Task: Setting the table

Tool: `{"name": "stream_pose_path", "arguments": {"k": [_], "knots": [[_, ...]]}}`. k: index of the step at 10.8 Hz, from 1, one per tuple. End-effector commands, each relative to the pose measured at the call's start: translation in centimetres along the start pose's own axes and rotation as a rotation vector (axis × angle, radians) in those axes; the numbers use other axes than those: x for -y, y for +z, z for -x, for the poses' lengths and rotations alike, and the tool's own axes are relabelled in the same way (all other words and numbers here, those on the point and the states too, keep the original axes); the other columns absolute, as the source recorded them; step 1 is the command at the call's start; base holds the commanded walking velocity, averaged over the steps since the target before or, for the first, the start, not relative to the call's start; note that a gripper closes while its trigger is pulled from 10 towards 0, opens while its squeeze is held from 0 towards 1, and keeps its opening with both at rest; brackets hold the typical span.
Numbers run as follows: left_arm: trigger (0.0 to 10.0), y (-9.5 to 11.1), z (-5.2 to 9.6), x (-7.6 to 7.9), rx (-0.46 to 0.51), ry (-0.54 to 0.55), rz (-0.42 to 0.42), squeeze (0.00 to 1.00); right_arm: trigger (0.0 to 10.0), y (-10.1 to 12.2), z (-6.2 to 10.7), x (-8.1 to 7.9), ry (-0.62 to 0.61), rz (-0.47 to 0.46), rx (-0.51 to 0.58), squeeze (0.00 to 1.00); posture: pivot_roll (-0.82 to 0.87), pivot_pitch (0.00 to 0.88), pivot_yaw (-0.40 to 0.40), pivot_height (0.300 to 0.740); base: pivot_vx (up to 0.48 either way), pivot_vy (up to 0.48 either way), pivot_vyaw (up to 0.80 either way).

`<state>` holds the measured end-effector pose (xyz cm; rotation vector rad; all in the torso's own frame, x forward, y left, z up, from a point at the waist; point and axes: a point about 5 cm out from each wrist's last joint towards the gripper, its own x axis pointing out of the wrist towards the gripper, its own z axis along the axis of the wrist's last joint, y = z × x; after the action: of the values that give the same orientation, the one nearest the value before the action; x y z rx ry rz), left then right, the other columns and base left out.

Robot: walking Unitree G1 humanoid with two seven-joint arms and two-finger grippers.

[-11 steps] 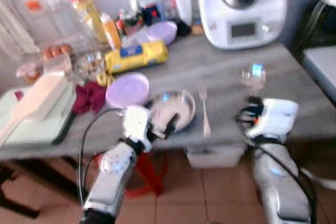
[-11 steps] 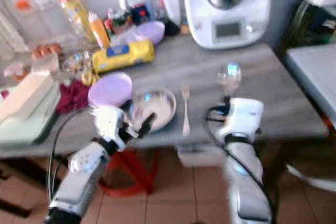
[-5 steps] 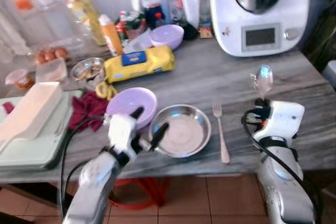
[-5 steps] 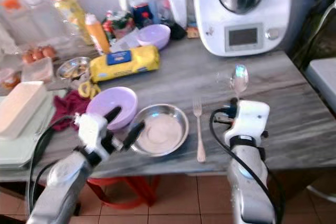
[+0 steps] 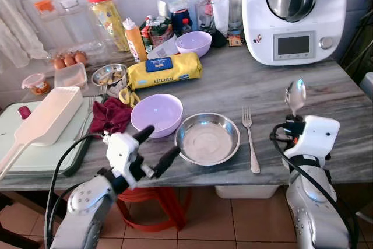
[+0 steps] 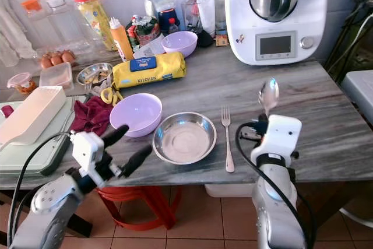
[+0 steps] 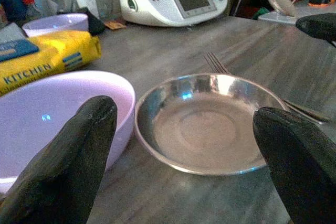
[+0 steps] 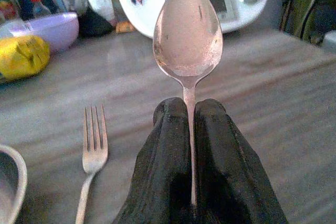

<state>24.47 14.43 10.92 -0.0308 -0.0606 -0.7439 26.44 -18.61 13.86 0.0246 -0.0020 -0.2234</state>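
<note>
Right gripper (image 8: 190, 129) has its fingers pinched tight on a spoon (image 5: 295, 95), bowl end up, just right of the fork (image 5: 250, 138) beside the steel bowl (image 5: 208, 139). Left gripper (image 5: 156, 147) hangs spread wide and empty, just off the steel bowl's left edge, near the lilac bowl (image 5: 156, 113).

A polished metal spoon (image 8: 187, 35), fork (image 5: 250, 138) and shiny steel bowl (image 5: 207, 139) are seen on a matt grey wood-grain table (image 5: 326, 94); smooth lilac plastic bowl (image 5: 156, 114), crumpled maroon cloth (image 5: 111, 116).
</note>
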Motion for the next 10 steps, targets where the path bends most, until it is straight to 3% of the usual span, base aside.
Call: {"name": "stream_pose_path", "arguments": {"k": [1, 5, 10], "knots": [[10.0, -0.5, 0.8, -0.6, -0.022, 0.010, 0.000, 0.00, 10.0, -0.2, 0.1, -0.5, 0.012, -0.016, -0.028, 0.00, -0.15, 0.072, 0.150, 0.740, 0.000, 0.000, 0.00], [10.0, -2.5, 1.6, -0.8, -0.062, -0.006, 0.021, 0.00, 10.0, -2.2, 0.0, -0.7, 0.074, 0.011, -0.181, 0.00, -0.14, 0.082, 0.152, 0.740, 0.000, 0.000, 0.00], [10.0, -3.7, 1.7, -1.1, -0.064, -0.008, 0.022, 0.00, 10.0, -2.3, -0.6, -1.0, 0.106, -0.023, -0.223, 0.00, -0.14, 0.081, 0.149, 0.740, 0.000, 0.000, 0.00]]}}
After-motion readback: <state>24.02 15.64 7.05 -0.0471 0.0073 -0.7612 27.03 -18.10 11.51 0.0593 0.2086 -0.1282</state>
